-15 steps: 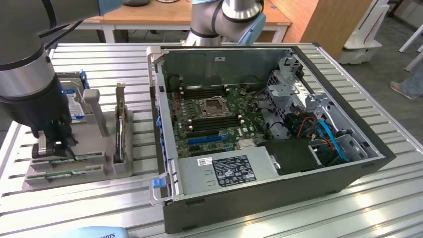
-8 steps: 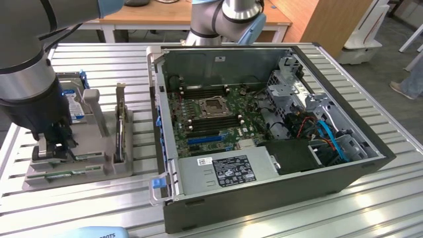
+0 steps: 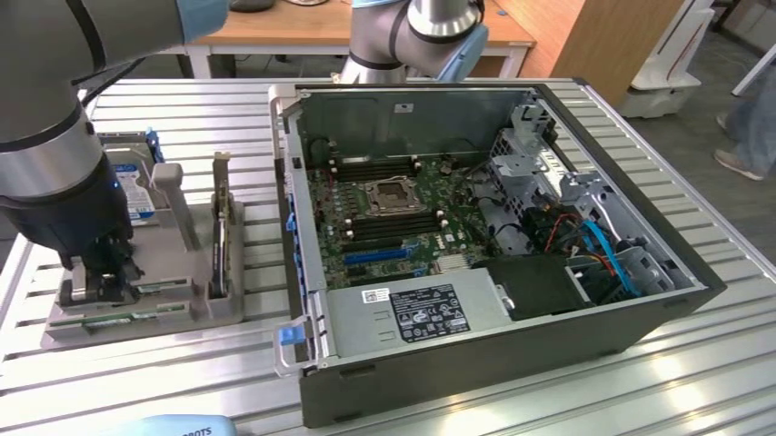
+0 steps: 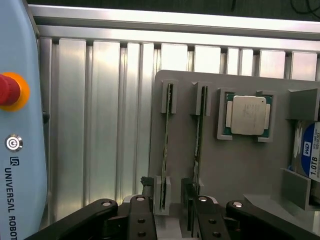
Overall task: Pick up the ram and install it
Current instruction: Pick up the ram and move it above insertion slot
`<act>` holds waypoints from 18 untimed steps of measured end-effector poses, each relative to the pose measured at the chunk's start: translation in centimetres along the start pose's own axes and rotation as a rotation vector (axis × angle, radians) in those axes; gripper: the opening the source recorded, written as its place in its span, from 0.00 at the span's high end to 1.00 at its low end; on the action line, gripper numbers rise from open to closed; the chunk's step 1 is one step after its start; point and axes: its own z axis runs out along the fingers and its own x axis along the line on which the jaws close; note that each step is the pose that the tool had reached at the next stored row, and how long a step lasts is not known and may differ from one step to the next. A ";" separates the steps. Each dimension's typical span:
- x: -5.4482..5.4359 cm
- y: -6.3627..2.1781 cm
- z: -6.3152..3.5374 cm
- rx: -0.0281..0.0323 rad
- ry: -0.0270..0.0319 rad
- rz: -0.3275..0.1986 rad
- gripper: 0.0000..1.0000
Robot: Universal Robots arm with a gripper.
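Note:
Two ram sticks stand on edge in slots of a grey holder tray (image 4: 235,170). One ram (image 4: 166,135) is the farther from the processor, and the other ram (image 4: 199,130) is beside it. My gripper (image 4: 170,220) is open and low over the tray. Its black fingers (image 4: 141,215) stand on either side of the farther ram's slot post without touching it. In the exterior view the gripper (image 3: 100,289) hangs over the tray's front left part, with the green ram (image 3: 122,318) edges just below it.
A square silver processor (image 4: 248,115) and a hard drive (image 4: 310,155) sit in the same tray. A dark card (image 3: 221,227) stands at the tray's right. The open computer case (image 3: 485,227) fills the table's middle, its motherboard (image 3: 388,209) exposed. A teach pendant (image 4: 15,150) lies nearby.

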 end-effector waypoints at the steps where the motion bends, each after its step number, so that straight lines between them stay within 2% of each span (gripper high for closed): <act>1: 0.0 0.00 0.12 0.0000 0.0000 0.000 0.65; 18: 0.4 -0.02 2.32 0.0000 0.0000 0.000 0.65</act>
